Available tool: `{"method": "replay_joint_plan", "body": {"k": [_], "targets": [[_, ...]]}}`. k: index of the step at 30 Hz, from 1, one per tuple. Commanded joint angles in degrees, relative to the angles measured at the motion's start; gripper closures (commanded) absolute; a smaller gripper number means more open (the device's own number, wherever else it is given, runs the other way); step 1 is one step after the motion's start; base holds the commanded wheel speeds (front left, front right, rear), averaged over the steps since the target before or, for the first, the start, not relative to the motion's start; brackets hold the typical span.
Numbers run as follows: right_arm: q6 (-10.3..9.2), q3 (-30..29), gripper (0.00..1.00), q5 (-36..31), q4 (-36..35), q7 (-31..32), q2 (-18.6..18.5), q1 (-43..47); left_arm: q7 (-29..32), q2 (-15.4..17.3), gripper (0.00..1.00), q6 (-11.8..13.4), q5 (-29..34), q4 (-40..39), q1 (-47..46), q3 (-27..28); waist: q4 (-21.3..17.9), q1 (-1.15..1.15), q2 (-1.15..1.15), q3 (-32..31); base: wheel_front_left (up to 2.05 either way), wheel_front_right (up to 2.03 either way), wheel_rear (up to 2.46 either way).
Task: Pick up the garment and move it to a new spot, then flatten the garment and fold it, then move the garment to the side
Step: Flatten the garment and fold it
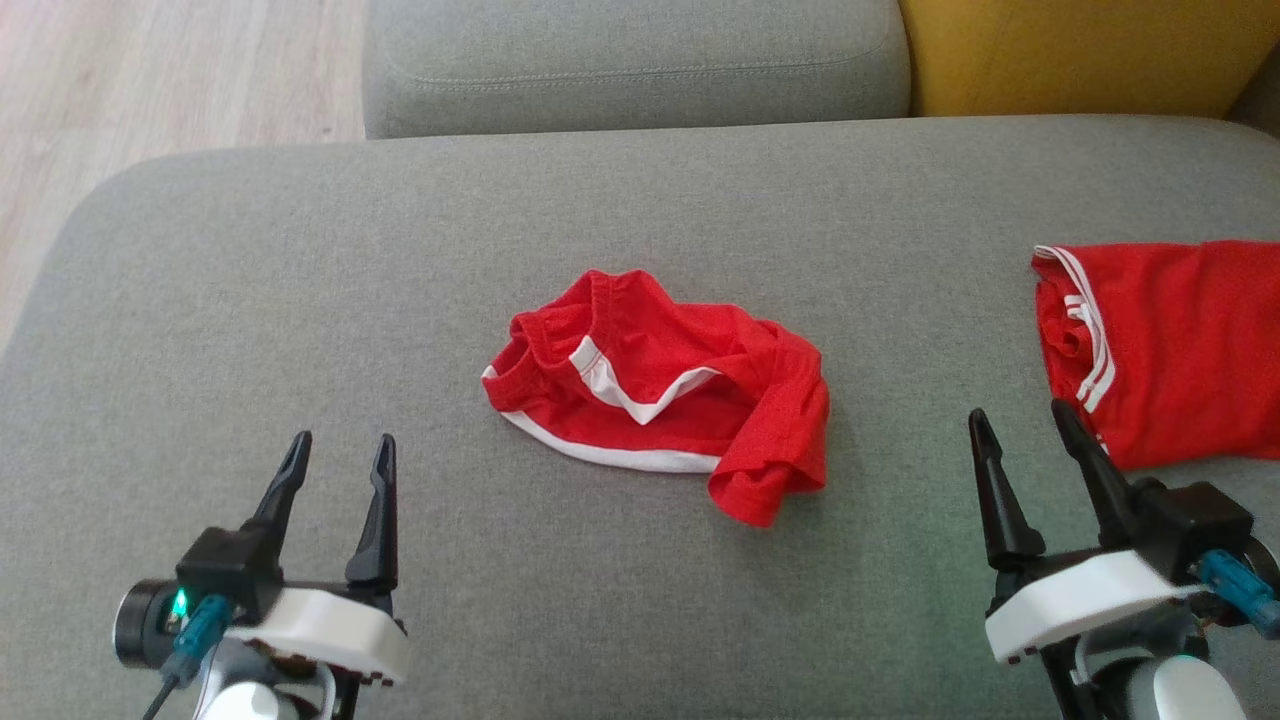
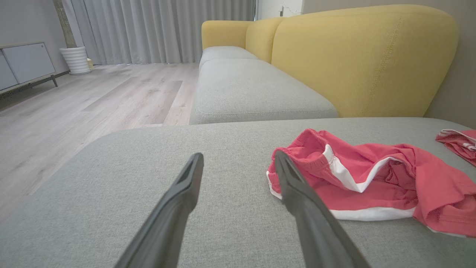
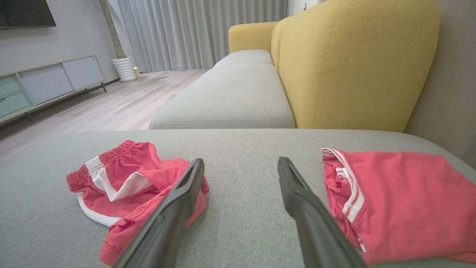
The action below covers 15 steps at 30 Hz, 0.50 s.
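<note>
The wide grey fabric seat cushion (image 1: 300, 300) carries two items. The crumpled red shorts with white trim (image 1: 660, 390) lie near its middle, with the elastic waistband towards the far left and one leg bunched over at the near right. Every edge of the shorts rests on the cushion, well apart from all its borders. A second red garment with white side stripes (image 1: 1170, 340) lies flatter at the right and runs out past the head view's right edge. A band of bare grey fabric separates the two. The left gripper (image 1: 342, 440) is at the near left, fingers apart and holding nothing, with open cushion between it and the shorts. The right gripper (image 1: 1018, 410) is at the near right, fingers likewise apart and unladen. Its right finger stands just beside the near edge of the second garment; contact cannot be confirmed. The cushion's left border rounds off towards the pale wooden floor (image 1: 150, 70). Its far border meets a second grey seat cushion (image 1: 630, 60) and, at the far right, a yellow upholstered backrest (image 1: 1080, 50).
</note>
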Motion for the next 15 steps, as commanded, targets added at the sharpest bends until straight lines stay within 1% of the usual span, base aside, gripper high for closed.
{"method": "replay_joint_plan", "body": {"k": [1,4,7,10,15], "targets": [[-0.05,1.3,0.0,0.0,-2.2,-0.1,-0.2,-1.9,-0.7,1.3,0.0,0.3,0.1,-1.9,-2.7,1.8,0.0,0.0,0.0,0.1,0.0,0.0,0.0],[-0.05,1.6,0.0,-0.1,-2.2,0.1,-0.2,-2.1,-0.8,1.3,0.0,0.3,0.0,-1.9,-2.9,1.7,0.1,0.0,0.0,0.3,0.0,0.0,0.0],[-0.05,3.4,0.0,-0.6,-1.9,0.7,-0.2,-2.4,-0.9,1.3,0.0,0.3,0.0,-2.0,-3.4,1.5,0.5,0.0,0.0,1.0,0.0,0.0,0.0],[-0.05,6.4,0.0,-1.5,-0.6,1.6,-0.2,-3.0,-1.0,1.1,0.0,0.0,0.1,-2.2,-4.6,1.1,1.3,0.0,0.0,2.3,0.0,0.0,0.0],[-0.05,12.2,0.0,-2.9,3.5,2.5,-0.3,-4.7,-1.4,0.5,0.0,-0.8,0.2,-1.8,-7.2,0.3,3.2,0.0,0.0,4.8,0.0,0.0,0.0]]}}
